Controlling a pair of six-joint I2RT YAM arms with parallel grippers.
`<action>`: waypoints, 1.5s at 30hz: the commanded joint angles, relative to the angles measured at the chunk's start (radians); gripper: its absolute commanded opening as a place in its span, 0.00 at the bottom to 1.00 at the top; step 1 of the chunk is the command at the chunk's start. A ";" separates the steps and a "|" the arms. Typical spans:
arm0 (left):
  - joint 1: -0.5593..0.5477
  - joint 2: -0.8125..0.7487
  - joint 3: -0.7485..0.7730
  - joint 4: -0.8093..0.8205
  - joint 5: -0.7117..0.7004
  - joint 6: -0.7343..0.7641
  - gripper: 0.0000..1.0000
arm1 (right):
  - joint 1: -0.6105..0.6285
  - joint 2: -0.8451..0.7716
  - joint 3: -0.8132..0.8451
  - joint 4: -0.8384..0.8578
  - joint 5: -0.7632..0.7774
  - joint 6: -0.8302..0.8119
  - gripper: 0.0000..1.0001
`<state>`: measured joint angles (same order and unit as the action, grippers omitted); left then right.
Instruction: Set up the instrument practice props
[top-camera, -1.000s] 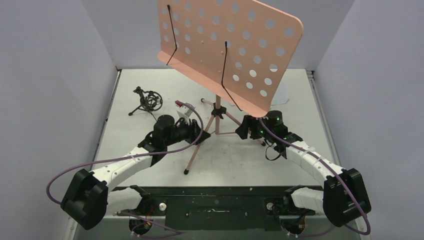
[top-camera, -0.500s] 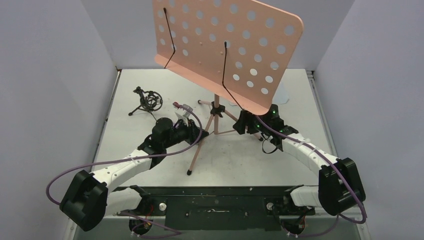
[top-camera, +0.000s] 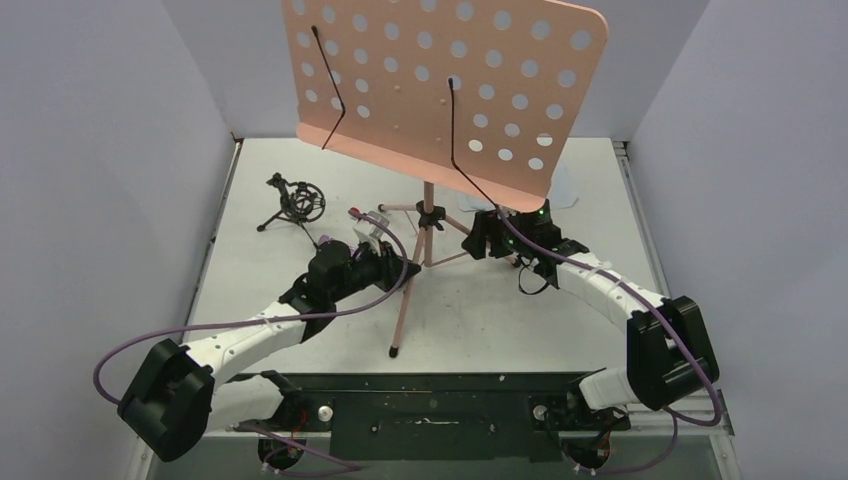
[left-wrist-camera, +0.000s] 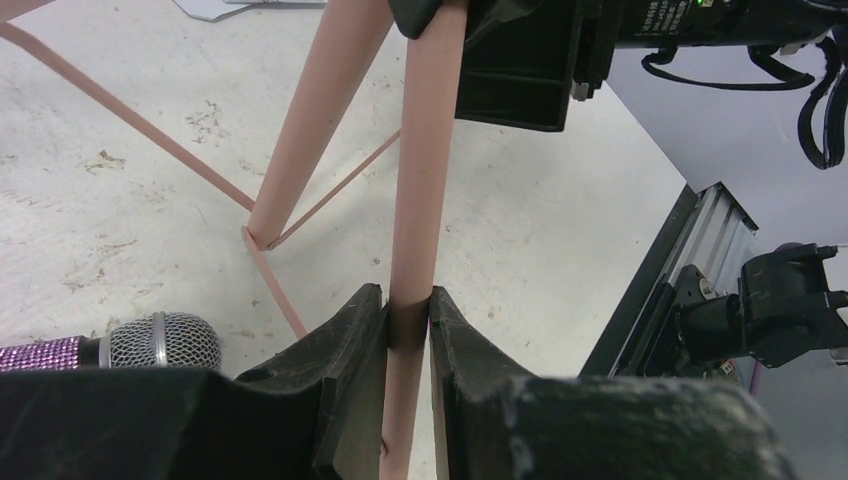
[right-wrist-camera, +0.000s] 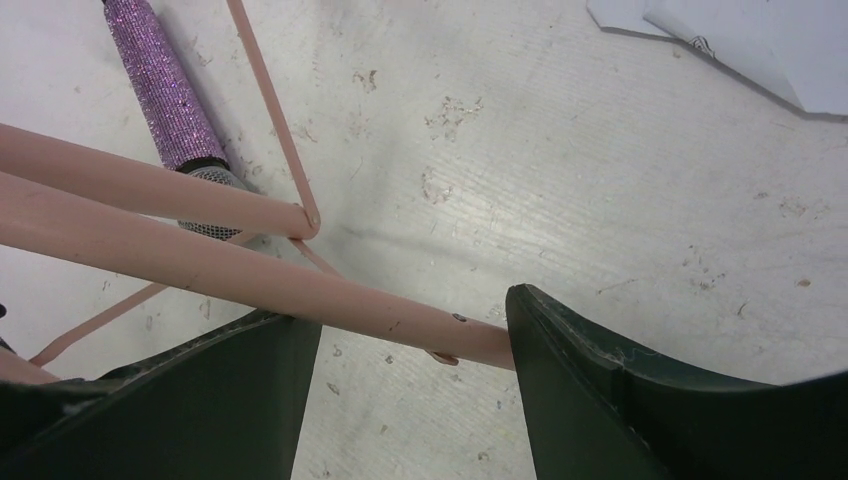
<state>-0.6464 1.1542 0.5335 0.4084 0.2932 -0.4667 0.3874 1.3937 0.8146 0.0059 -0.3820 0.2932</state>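
Note:
The pink music stand, with its perforated desk (top-camera: 440, 80), stands near mid-table on tripod legs. My left gripper (top-camera: 407, 270) is shut on the stand's front leg (left-wrist-camera: 420, 200), with both jaws pressed on the tube in the left wrist view (left-wrist-camera: 408, 305). My right gripper (top-camera: 479, 245) is open, and the stand's right leg (right-wrist-camera: 250, 265) lies across the gap between its jaws (right-wrist-camera: 415, 320). The purple glitter microphone (left-wrist-camera: 120, 345) lies on the table by the legs and also shows in the right wrist view (right-wrist-camera: 160, 85). The black tripod mic holder (top-camera: 295, 203) stands at the back left. White sheet-music pages (right-wrist-camera: 740, 40) lie at the back right.
The table (top-camera: 300, 300) is white and scuffed. Grey walls enclose it on the left, back and right. The black base rail (top-camera: 430, 410) runs along the near edge. The desk overhangs the back half of the table and hides part of it.
The stand has swung left and stands more upright. Its front foot has slid right and nearer. Only the right gripper moved with the legs, towards the back left.

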 joint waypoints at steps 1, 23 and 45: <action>-0.079 -0.014 0.021 0.078 0.078 -0.048 0.00 | -0.001 0.042 0.073 0.086 0.031 -0.001 0.67; -0.201 0.169 0.086 0.206 0.050 -0.112 0.00 | -0.002 0.178 0.147 0.147 -0.071 0.034 0.72; -0.164 0.003 0.067 0.092 -0.094 -0.023 0.90 | -0.011 -0.031 0.100 0.045 0.105 0.033 0.90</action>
<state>-0.8284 1.2304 0.5900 0.4717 0.1944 -0.4904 0.3748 1.4563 0.9195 0.0360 -0.3340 0.3004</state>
